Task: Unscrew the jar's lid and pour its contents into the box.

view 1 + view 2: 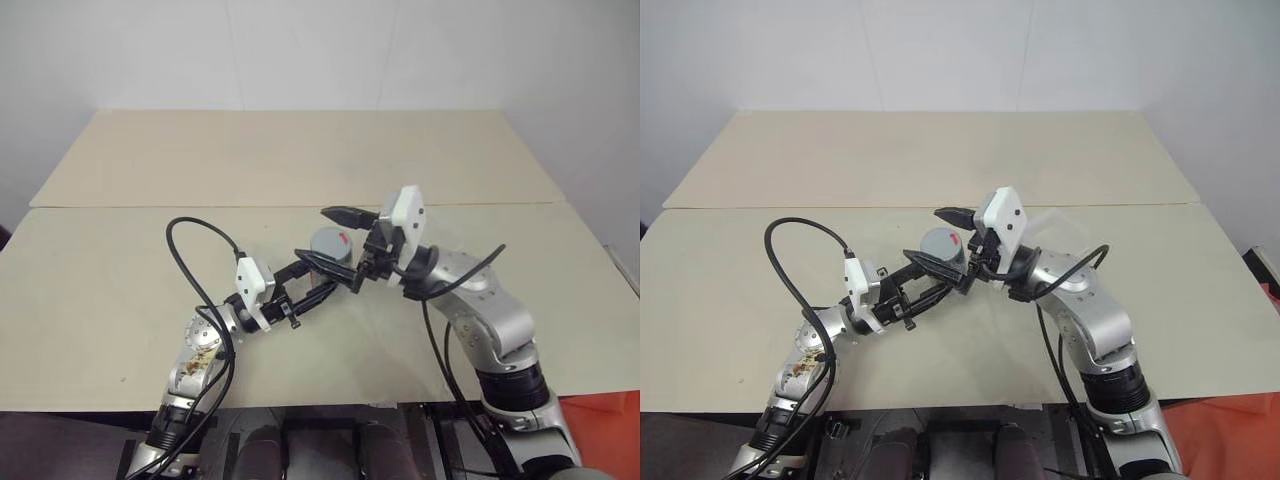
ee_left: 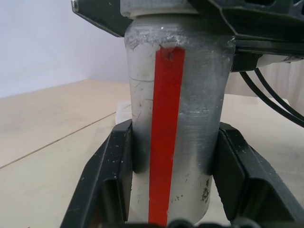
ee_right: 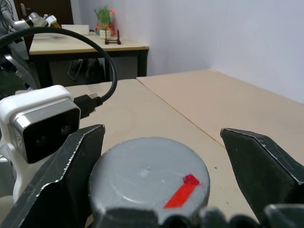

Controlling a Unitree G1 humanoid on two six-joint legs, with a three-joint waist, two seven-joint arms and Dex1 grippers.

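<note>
**Inspector:** Where was the jar, and how was it expected to handle?

**Assessor:** The jar [image 2: 175, 123] stood between the fingers of the left gripper [image 2: 173, 185], clamped on both flanks low on its body and held clear of the table [image 1: 300, 160]. It was a scuffed metal cylinder with a red stripe down its side. My judgement: rigid, light, not fragile, but smooth enough to spin in a weak hold once the top is twisted. The low grip on the body seemed the right place, leaving the top free.

**Inspector:** And the lid?

**Assessor:** The lid [image 3: 149, 178] was seated on the jar, its grey face and red mark between the open jaws of the right gripper [image 3: 164, 180]. The jaws stood wide, one to each side of the rim and not touching it. I judged the lid stiff and shallow, best taken by its edge, squarely across the widest part.

**Inspector:** Arm poses?

**Assessor:** In the head views, the left arm reached forward and inward, gripper roughly level, presenting the jar upright. The right arm came in from the opposite side, forearm raised, gripper angled toward the jar's top, with the two grippers meeting near the middle.

**Inspector:** The box and contents?

**Assessor:** A clear box [image 1: 1060, 228] was faintly discernible on the table just beyond the right gripper. The contents could not be assessed with the lid on.
</note>
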